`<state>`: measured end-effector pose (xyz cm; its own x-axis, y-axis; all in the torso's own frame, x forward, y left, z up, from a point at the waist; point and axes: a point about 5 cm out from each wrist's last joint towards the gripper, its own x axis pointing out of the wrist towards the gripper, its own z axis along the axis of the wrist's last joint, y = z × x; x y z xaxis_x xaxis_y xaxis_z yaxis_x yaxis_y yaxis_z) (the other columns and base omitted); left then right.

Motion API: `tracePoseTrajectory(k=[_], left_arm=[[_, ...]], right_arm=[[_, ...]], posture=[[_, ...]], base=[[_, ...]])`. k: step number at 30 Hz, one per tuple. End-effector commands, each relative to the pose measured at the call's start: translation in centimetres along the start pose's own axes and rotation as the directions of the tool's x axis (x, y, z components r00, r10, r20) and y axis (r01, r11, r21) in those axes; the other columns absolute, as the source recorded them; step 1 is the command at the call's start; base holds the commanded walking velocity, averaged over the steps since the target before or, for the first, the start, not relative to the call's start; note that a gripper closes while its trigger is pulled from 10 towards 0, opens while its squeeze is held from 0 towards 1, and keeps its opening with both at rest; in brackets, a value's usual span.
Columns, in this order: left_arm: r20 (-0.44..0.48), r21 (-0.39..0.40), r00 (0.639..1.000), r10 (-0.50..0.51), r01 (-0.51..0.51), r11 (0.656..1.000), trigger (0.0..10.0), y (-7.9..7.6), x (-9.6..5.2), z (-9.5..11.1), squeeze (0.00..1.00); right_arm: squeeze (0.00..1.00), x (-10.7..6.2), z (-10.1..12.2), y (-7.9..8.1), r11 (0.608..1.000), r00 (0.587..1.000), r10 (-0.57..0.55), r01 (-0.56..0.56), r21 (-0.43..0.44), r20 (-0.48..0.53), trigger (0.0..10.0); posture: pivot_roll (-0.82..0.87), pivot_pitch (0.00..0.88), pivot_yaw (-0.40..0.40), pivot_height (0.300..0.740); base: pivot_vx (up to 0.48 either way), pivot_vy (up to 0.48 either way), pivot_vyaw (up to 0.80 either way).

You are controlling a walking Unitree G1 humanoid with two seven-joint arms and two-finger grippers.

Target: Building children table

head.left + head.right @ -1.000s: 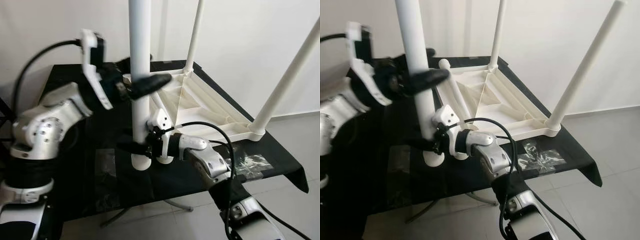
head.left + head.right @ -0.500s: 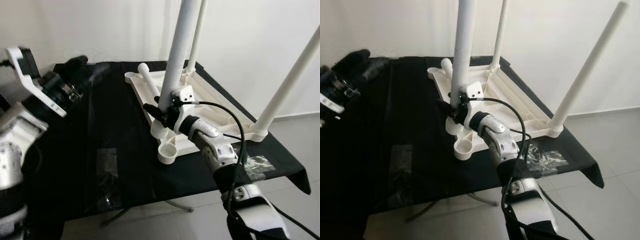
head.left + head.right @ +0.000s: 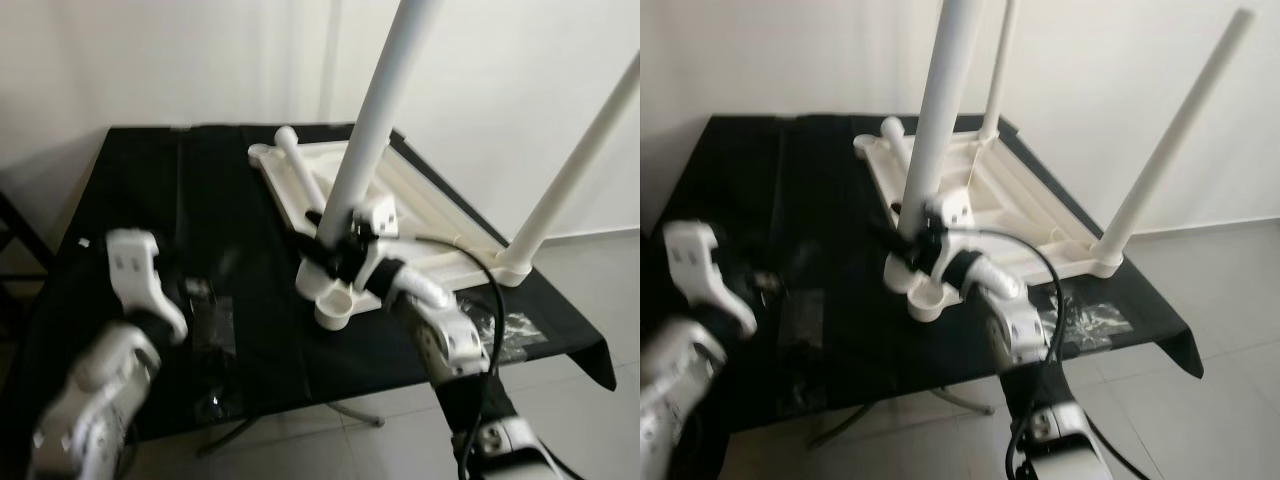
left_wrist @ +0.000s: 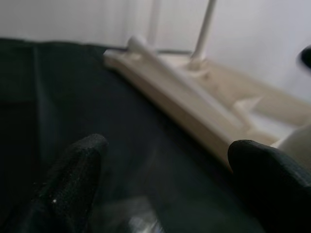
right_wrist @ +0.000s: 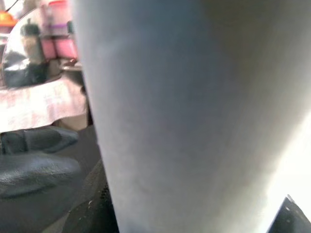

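1. On the black table (image 3: 120,200), my right gripper (image 3: 335,255) squeezes a white leg (image 3: 375,130) by the tabletop's (image 3: 420,215) corner.
2. My left gripper (image 4: 160,179) is spread wide, holding nothing, low over the cloth.

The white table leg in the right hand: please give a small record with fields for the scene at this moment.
held part: white table leg, tilted, lower end beside the near corner socket, not yet inserted
right hand: shut on the leg near its lower end
left hand: open, low over the black cloth, holding nothing
tabletop: upside down on the cloth
fitted legs: far corner, right corner
loose leg: lying on the tabletop
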<state>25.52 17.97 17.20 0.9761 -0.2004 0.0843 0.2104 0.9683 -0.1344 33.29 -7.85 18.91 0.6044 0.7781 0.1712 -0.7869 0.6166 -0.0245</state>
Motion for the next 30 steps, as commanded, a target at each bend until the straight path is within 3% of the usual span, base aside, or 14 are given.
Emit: tracePoseTrajectory(k=[1, 3, 4, 8, 12, 25, 29, 30], left_arm=[[0.009, 0.026, 0.998, 0.067, -0.068, 0.997, 10.0, 0.0, -0.5, -0.3, 0.0], [0.006, 0.021, 0.995, 0.095, -0.095, 0.995, 10.0, 0.1, -0.8, -0.6, 0.0], [-0.004, 0.067, 0.988, 0.155, -0.154, 0.986, 10.0, 0.4, -1.9, -1.0, 0.0], [-0.037, 0.133, 0.98, 0.198, -0.191, 0.973, 10.0, 0.8, -2.6, -1.4, 0.0], [-0.056, 0.213, 0.965, 0.255, -0.238, 0.948, 10.0, 0.9, -3.8, -1.8, 0.0], [-0.063, 0.265, 0.948, 0.313, -0.286, 0.921, 10.0, 1.1, -5.8, -0.9, 0.0], [-0.048, 0.275, 0.946, 0.32, -0.295, 0.915, 10.0, 1.0, -6.3, -0.4, 0.0], [-0.048, 0.275, 0.946, 0.32, -0.295, 0.915, 10.0, 1.0, -6.3, -0.4, 0.0]], right_arm=[[0.0, 0.0, 0.2, 0.3, 1.0, 1.0, 0.02, -0.02, -0.015, -0.003, 10.0], [0.0, -0.1, 0.2, 0.4, 1.0, 1.0, 0.021, -0.021, -0.018, -0.007, 10.0], [0.0, -0.1, 0.3, 0.5, 0.999, 0.999, 0.034, -0.034, -0.016, -0.005, 10.0], [0.0, 0.0, 0.7, 0.6, 0.999, 0.999, 0.052, -0.051, -0.004, 0.017, 10.0], [0.0, 0.1, 2.4, 0.9, 0.99, 0.989, 0.139, -0.139, -0.014, 0.059, 10.0], [0.0, 2.5, 5.0, 0.0, 0.972, 0.974, 0.219, -0.212, -0.1, 0.059, 10.0], [0.0, 3.2, 7.1, 0.5, 0.913, 0.917, 0.395, -0.385, -0.132, 0.055, 10.0], [0.0, 3.2, 7.1, 0.5, 0.913, 0.917, 0.395, -0.385, -0.132, 0.055, 10.0]], posture=[[-0.23, 0.066, -0.078, 0.74], [-0.23, 0.071, -0.078, 0.74], [-0.22, 0.107, -0.075, 0.74], [-0.22, 0.117, -0.074, 0.74], [-0.22, 0.2, -0.07, 0.74], [-0.17, 0.318, -0.044, 0.74], [-0.16, 0.346, -0.045, 0.74], [-0.16, 0.346, -0.045, 0.74]], base=[[0.0, 0.0, 0.0], [0.0, 0.0, 0.0], [0.0, 0.0, 0.0], [0.0, 0.0, 0.0], [0.0, 0.0, 0.0], [0.0, 0.0, 0.0], [0.0, 0.0, 0.0], [0.0, 0.0, 0.0]])
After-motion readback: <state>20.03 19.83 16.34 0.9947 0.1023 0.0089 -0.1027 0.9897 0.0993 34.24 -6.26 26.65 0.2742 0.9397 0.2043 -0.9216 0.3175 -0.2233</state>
